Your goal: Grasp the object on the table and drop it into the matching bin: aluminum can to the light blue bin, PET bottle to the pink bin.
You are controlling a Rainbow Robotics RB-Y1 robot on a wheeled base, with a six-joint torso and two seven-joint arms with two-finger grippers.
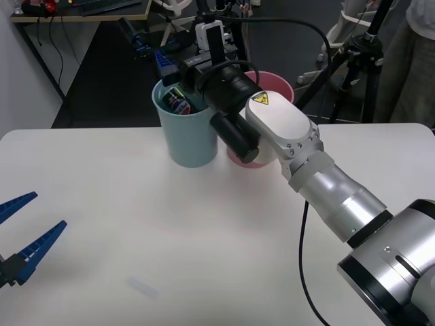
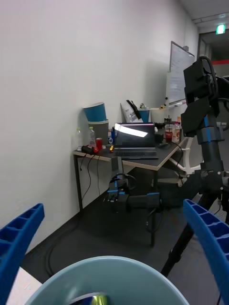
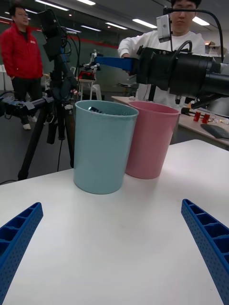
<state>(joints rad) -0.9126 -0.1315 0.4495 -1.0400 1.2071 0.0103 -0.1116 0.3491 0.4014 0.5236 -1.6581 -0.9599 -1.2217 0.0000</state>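
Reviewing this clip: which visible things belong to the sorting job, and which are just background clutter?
Job:
- light blue bin, can inside
- pink bin
- table
- right claw, open above the blue bin
- left claw, open, idle

Background:
- tripod
- laptop desk

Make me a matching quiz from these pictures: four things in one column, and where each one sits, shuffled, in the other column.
Things
1. right gripper
2. left gripper
3. aluminum can
4. pink bin

Places
A. inside the light blue bin
B. high over the table's near left edge, open
C. above the light blue bin's mouth, open
D. on the table, right beside the light blue bin

Pairs: 1-C, 2-B, 3-A, 4-D
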